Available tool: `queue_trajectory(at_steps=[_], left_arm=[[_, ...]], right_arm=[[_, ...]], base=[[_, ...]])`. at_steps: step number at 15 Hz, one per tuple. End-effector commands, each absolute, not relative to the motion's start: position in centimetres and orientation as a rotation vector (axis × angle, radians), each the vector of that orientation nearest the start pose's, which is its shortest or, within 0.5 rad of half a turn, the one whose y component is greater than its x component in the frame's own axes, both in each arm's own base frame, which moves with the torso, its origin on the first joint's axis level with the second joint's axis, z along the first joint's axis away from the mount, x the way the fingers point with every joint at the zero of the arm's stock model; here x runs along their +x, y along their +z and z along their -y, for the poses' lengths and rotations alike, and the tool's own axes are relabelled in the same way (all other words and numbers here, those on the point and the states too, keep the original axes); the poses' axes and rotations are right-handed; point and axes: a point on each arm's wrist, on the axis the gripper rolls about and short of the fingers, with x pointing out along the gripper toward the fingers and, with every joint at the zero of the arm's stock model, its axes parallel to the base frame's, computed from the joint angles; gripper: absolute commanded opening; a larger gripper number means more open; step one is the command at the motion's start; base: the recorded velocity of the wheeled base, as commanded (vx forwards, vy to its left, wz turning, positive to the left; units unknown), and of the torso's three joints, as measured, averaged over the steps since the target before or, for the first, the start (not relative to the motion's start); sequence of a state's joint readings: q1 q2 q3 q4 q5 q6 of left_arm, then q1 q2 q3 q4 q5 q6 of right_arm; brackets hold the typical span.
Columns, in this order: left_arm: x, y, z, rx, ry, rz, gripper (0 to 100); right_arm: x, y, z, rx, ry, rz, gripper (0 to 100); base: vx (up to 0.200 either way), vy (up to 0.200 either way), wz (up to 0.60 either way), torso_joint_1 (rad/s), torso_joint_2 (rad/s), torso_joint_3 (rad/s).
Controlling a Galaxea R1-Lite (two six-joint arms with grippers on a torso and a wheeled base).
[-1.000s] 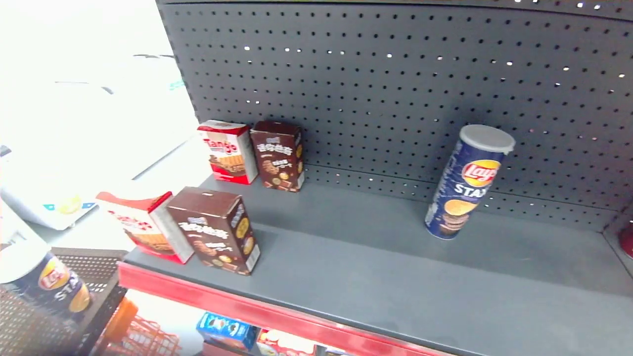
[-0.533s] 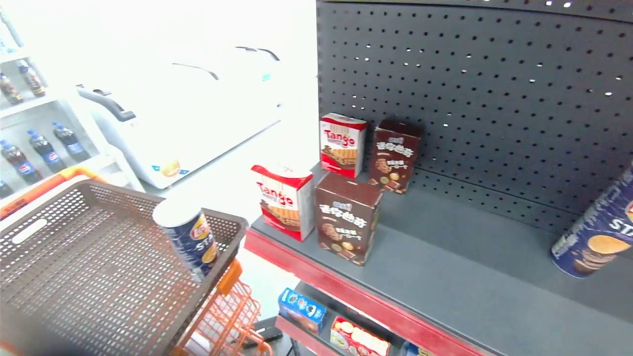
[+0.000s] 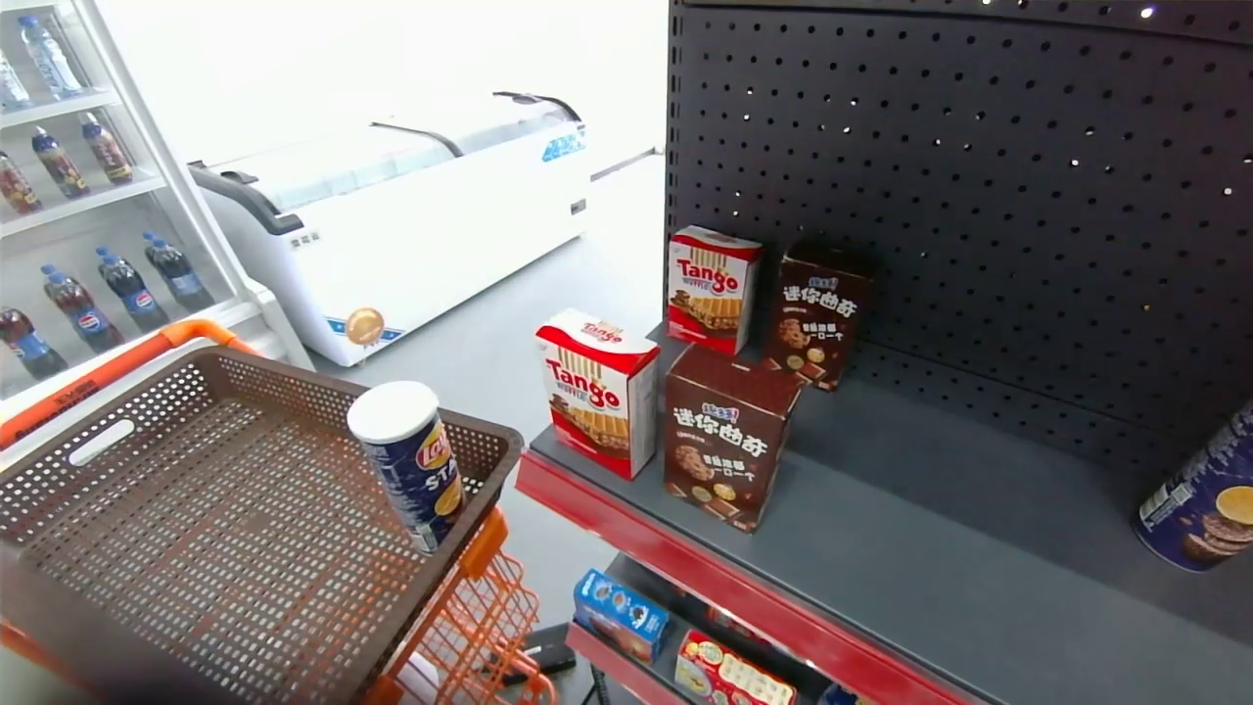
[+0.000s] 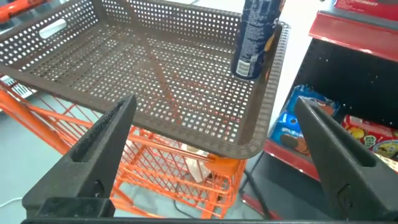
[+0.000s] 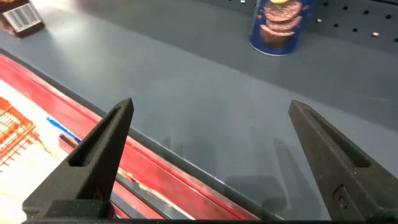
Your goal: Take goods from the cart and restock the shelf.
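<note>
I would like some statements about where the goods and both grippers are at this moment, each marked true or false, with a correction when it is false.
1. A cart chips can stands upright in the cart basket. True.
2. The left gripper is shut on that can. False: it is open and empty, apart from the can.
3. A front wafer box and a front cookie box stand side by side near the front edge of the shelf. True.
4. The shelf chips can lies on its side. False: it stands upright.
5. The right gripper is shut. False: it is open, above a bare part of the shelf.
</note>
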State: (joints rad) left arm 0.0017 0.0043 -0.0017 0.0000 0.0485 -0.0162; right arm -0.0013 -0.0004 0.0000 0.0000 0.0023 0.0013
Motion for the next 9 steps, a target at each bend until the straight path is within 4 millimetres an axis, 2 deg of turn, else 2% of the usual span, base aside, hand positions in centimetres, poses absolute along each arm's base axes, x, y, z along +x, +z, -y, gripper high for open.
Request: queue_trajectory(at_steps=[1, 2, 3, 5, 8, 9], left_arm=[[-2.4, 8.1, -0.1, -0.002, 0.049, 0.012, 100], [-2.6, 9.9, -0.1, 0.059, 0.024, 0.027, 100], [-2.0, 11.7, -0.1, 0.065, -0.005, -0.047, 100], [0.6, 15.4, 0.0, 0.044, -0.041, -0.162, 100], [3.6, 16.9, 0.5, 0.013, -0.123, -0.213, 100], [5.2, 16.9, 0.7, 0.009, -0.132, -0.215, 100]], right_arm=[[-2.3, 7.5, 0.0, 0.002, 0.002, 0.000, 100], [-2.3, 7.5, 0.0, 0.002, 0.002, 0.000, 100], [-2.3, 7.5, 0.0, 0.000, 0.002, 0.000, 100], [-2.3, 7.5, 0.0, 0.002, 0.002, 0.000, 100], [-2.3, 7.5, 0.0, 0.002, 0.002, 0.000, 100], [-2.3, 7.5, 0.0, 0.002, 0.002, 0.000, 100]], base=[[0.000, 0.000, 0.00, 0.000, 0.00, 0.000], [0.000, 0.000, 0.00, 0.000, 0.00, 0.000], [0.000, 0.000, 0.00, 0.000, 0.00, 0.000], [0.000, 0.000, 0.00, 0.000, 0.00, 0.000], [0.000, 0.000, 0.00, 0.000, 0.00, 0.000], [0.000, 0.000, 0.00, 0.000, 0.00, 0.000]])
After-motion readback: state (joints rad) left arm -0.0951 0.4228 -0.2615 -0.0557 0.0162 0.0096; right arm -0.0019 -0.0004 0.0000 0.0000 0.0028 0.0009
